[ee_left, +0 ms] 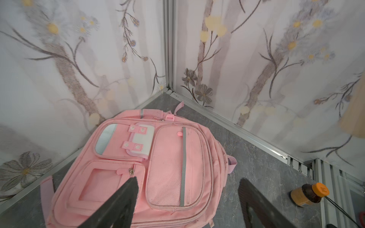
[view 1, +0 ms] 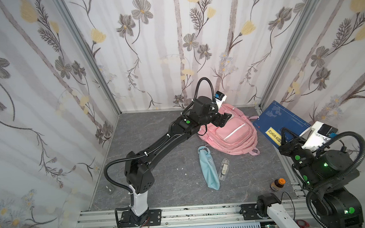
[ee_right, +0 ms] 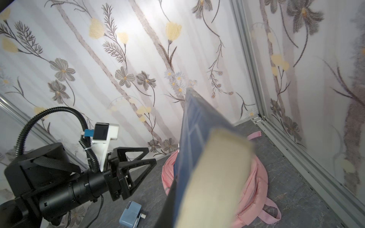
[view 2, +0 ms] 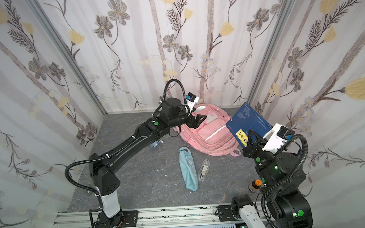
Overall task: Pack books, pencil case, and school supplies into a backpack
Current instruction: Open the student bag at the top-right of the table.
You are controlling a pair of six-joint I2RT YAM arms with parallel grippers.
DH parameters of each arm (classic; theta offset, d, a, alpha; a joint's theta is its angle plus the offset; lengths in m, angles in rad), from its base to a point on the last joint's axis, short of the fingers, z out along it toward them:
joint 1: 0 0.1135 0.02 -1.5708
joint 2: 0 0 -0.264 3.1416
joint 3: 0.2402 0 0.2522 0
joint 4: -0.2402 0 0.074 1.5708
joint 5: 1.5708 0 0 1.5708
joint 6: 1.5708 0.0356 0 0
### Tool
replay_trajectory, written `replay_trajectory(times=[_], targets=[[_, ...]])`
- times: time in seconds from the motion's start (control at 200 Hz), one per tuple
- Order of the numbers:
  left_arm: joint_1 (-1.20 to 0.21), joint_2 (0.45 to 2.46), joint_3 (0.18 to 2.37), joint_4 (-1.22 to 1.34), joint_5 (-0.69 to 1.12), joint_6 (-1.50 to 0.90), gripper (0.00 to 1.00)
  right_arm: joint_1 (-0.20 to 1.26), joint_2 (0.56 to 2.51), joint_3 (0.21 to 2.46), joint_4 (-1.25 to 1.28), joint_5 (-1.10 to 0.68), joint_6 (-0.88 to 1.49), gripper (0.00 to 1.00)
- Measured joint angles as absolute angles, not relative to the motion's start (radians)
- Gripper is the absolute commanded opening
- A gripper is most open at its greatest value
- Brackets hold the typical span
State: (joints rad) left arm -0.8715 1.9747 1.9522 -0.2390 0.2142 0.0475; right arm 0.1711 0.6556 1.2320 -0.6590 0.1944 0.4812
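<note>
The pink backpack [view 1: 234, 137] [view 2: 210, 136] lies flat, pockets up, near the back wall. My left gripper [view 1: 223, 118] [ee_left: 187, 180] hovers open over its upper end, holding nothing. At the right, my right gripper [view 1: 285, 134] [view 2: 252, 136] is shut on the navy book [view 1: 278, 118] [ee_right: 193, 138], held tilted above the backpack's right side. The light-blue pencil case [view 1: 209, 169] and a small clear case [view 1: 223, 169] lie on the table in front of the backpack. A pale-blue boxy item with a white knob [ee_right: 130, 215] sits left of the backpack, under my left arm.
A small brown bottle with an orange cap [view 1: 277, 184] [ee_left: 308, 194] stands at the table's right edge by my right arm's base. Flowered walls close in on three sides, with the backpack close to the back one. Tiny white scraps [view 1: 180, 168] lie on the grey tabletop.
</note>
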Motion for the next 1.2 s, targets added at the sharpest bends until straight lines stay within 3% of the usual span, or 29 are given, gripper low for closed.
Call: replay_trajectory(times=[0.23, 0.575, 1.204], targets=[[-0.942, 2.189, 2.099, -0.282, 0.199, 0.119, 0.81, 0.171, 0.627, 1.258, -0.712, 0.269, 0.481, 0.0], [-0.994, 2.376, 2.194, -0.289, 0.023, 0.159, 0.78, 0.171, 0.602, 1.208, -0.736, 0.284, 0.507, 0.0], [-1.035, 2.542, 2.311, -0.326, -0.165, 0.205, 0.69, 0.171, 0.576, 1.137, -0.765, 0.212, 0.576, 0.0]])
